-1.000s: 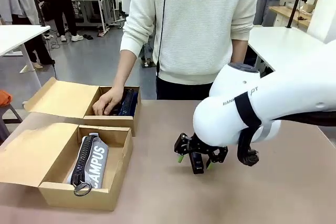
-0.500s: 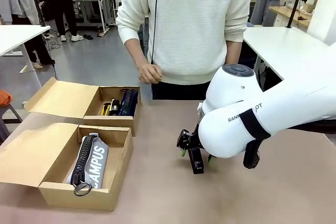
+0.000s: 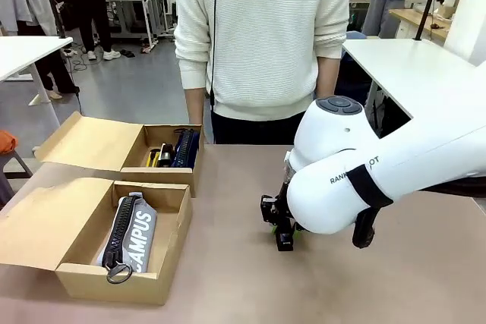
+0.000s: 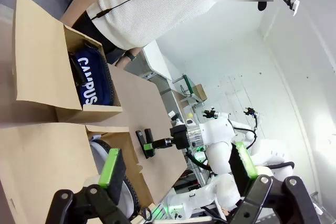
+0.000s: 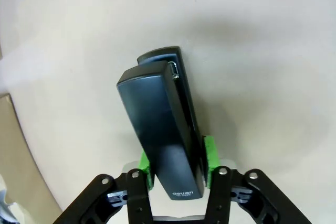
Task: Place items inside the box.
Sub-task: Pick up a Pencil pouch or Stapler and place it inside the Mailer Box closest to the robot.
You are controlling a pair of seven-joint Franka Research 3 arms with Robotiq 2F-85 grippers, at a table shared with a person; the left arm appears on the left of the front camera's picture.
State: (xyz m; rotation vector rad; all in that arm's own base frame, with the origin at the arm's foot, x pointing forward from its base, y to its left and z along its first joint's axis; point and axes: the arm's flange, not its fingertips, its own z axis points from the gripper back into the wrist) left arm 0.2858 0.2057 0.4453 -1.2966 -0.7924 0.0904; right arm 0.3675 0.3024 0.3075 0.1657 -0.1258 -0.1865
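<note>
Right tool point(image 3: 284, 234) grips the black stapler point(image 3: 285, 243); the grey pencil case point(image 3: 130, 239) lies in the box point(image 3: 114, 284)

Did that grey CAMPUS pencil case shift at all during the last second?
No. The pencil case lies in the same spot inside the near box, with its zip ring close to the front wall, just as before.

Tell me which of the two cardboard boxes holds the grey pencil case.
The box nearer the robot: the grey pencil case lies inside it. The farther box holds a dark blue case instead.
</note>
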